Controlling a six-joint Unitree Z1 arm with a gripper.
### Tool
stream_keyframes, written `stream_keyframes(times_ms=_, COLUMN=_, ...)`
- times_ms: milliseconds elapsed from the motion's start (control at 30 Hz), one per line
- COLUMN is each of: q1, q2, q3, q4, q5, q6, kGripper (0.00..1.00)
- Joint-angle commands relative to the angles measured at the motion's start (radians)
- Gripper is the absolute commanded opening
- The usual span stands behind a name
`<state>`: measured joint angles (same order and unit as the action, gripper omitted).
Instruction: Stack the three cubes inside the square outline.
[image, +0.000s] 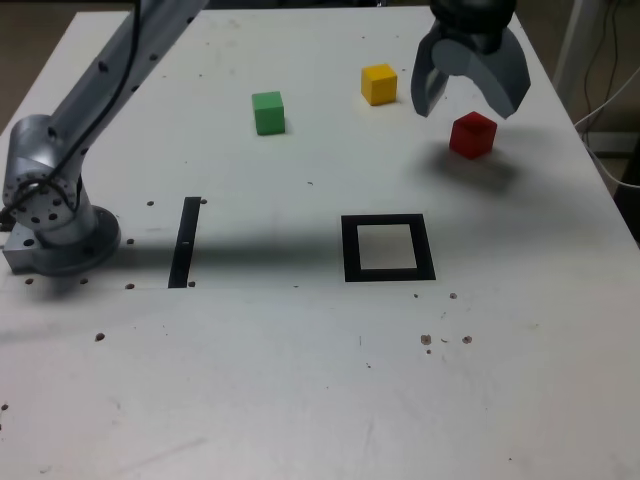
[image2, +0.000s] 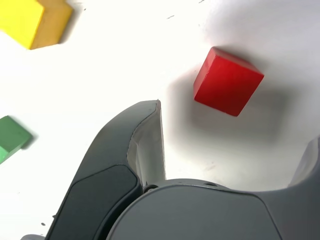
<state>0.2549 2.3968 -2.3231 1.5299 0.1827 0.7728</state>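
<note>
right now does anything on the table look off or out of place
Nothing is damaged or spilled. The red cube sits turned at an angle to the table edges, under the open gripper. The square outline holds no cube. Small dark specks dot the table.

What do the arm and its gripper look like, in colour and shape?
The arm is a silver-grey metal tube with a black cable along it, on a round grey base dotted with small holes. The gripper is dark grey, with two broad curved fingers whose inner faces are paler.

silver-grey arm (image: 110, 70), round screw-dotted base (image: 50, 215), dark grey curved end effector (image: 468, 100).
</note>
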Motion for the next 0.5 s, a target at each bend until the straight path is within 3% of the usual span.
stream_keyframes(times_ms=0, q1=0.007, q2=0.019, q3=-0.010, q4=-0.003, q5=-0.001, q6=0.005, kGripper=0.97)
stream_keyframes(times_ms=467, q1=0.014, q2=0.062, q3=-0.021, q4=-0.031, q5=-0.015, q6=0.017, kGripper=0.94)
